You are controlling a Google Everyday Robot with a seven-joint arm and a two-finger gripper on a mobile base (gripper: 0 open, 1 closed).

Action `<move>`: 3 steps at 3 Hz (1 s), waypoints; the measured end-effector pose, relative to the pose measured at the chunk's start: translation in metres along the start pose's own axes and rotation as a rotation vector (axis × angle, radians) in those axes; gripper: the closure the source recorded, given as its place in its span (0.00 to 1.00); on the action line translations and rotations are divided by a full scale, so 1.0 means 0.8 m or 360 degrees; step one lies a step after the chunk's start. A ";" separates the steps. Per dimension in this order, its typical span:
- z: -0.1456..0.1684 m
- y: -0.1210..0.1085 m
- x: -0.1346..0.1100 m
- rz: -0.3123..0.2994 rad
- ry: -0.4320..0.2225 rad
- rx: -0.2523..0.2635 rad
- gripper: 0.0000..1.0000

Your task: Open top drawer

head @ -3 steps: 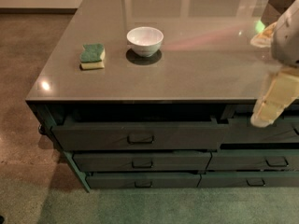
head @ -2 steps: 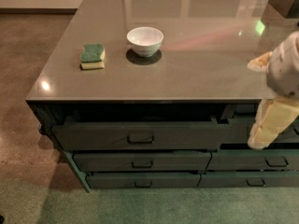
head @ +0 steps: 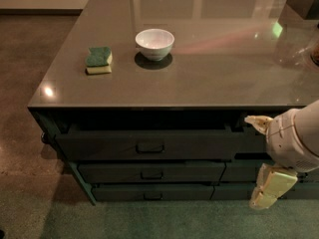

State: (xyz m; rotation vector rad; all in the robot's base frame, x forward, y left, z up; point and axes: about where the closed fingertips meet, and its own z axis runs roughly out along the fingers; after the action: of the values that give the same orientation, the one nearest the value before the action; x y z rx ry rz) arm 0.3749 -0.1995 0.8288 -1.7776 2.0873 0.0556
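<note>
Rounded white wrist (head: 295, 141) with cream-fingered claw (head: 253, 161) at lower right.

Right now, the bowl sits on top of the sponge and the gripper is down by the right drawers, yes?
No: the camera view shows the bowl beside the sponge, not touching. The gripper is down by the right drawers.

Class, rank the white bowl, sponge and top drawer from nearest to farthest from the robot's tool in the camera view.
The tool is at lower right.
1. top drawer, just left of it
2. white bowl, countertop middle
3. sponge, countertop far left
</note>
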 end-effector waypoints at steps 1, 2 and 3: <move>0.000 0.000 0.000 0.0000 0.0000 0.0000 0.00; 0.019 -0.002 -0.008 -0.0036 -0.0033 -0.0033 0.00; 0.045 -0.008 -0.023 -0.0110 -0.0087 -0.0029 0.00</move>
State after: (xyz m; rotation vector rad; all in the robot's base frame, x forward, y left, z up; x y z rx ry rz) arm 0.3930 -0.1732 0.8034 -1.8365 1.9924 0.1030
